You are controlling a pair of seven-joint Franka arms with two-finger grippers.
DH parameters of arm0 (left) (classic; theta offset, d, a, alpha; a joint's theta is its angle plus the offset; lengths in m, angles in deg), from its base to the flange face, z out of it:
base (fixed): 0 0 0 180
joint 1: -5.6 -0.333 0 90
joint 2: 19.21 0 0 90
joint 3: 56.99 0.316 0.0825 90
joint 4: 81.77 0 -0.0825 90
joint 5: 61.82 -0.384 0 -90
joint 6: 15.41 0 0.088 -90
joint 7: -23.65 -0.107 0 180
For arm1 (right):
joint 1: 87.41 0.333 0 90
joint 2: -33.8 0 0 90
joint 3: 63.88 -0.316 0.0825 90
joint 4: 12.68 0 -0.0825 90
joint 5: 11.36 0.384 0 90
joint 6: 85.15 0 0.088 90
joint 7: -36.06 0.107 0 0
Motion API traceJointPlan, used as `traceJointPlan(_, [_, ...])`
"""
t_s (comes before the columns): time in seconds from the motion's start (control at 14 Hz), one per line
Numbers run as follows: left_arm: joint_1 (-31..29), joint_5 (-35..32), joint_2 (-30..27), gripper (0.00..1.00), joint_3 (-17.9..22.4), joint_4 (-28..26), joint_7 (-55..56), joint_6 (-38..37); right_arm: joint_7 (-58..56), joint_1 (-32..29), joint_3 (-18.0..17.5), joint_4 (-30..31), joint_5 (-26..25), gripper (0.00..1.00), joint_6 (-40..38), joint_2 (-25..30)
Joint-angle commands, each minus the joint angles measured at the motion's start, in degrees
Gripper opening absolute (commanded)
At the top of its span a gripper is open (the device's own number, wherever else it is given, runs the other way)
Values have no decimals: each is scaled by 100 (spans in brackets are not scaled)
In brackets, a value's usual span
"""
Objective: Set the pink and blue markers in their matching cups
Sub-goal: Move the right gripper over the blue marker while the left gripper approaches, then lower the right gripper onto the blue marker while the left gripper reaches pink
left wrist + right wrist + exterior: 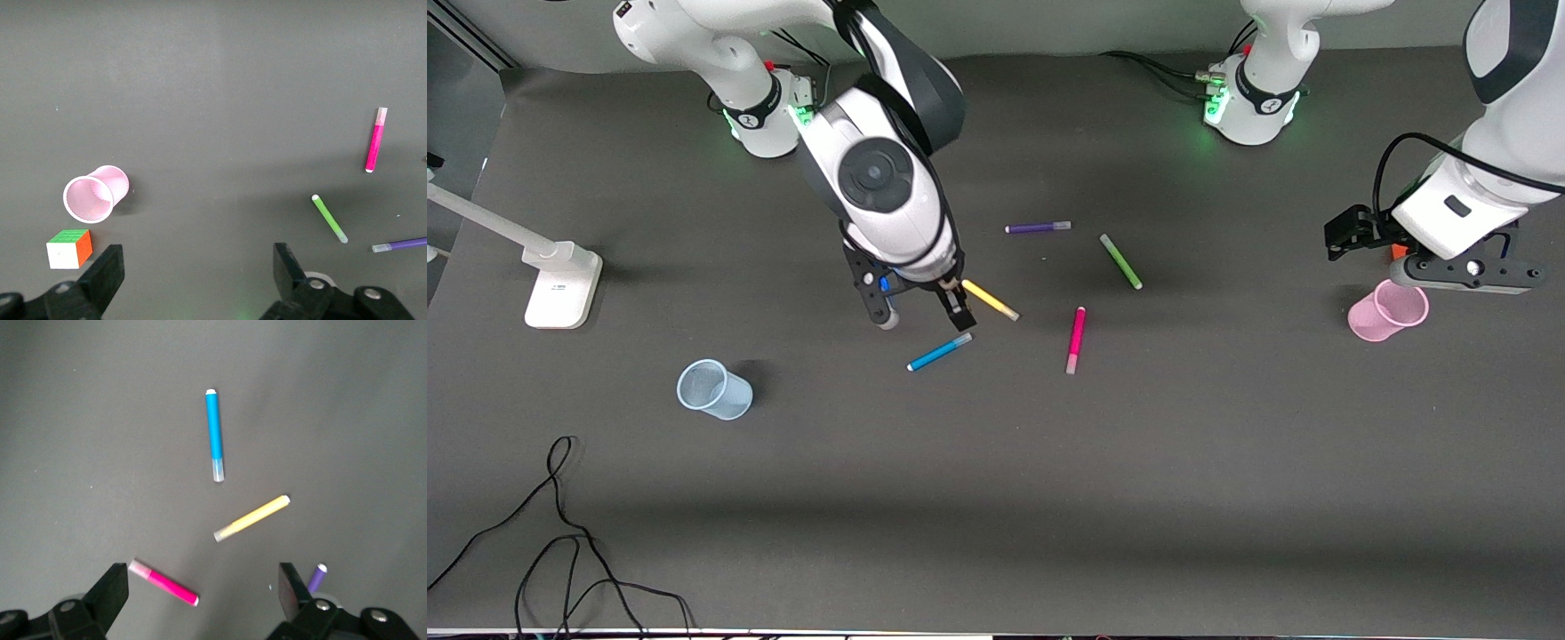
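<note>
The blue marker (940, 352) and the pink marker (1076, 340) lie flat near the table's middle. My right gripper (921, 313) hangs open and empty over the table beside the blue marker. Its wrist view shows the blue marker (214, 435) and the pink marker (163, 582) below it. The pale blue cup (713, 389) stands toward the right arm's end, the pink cup (1387, 310) toward the left arm's end. My left gripper (1465, 272) hovers open and empty by the pink cup (93, 195). Its wrist view (199, 263) also shows the pink marker (375, 140).
A yellow pen (990, 300), a purple pen (1038, 228) and a green pen (1120, 261) lie near the markers. A colour cube (69, 248) sits beside the pink cup. A white stand (560, 284) and loose black cables (560, 533) are at the right arm's end.
</note>
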Motion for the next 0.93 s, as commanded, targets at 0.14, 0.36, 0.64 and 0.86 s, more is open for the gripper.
traceJointPlan(0.14, [118,24,-15,99,-35,4,27,-168,152,85,97,1148,-322,100,1310,23])
traceJointPlan(0.36, [460,50,-6,95,-35,-31,437,-168,161,85,106,1519,-340,100,2067,-283])
traceJointPlan(0.64, [1435,32,371,94,-35,-66,1326,138,196,94,123,1563,-340,100,2656,-776])
traceJointPlan(0.86, [1884,32,932,94,-35,-75,1380,735,240,94,115,1572,-340,100,2912,-1057])
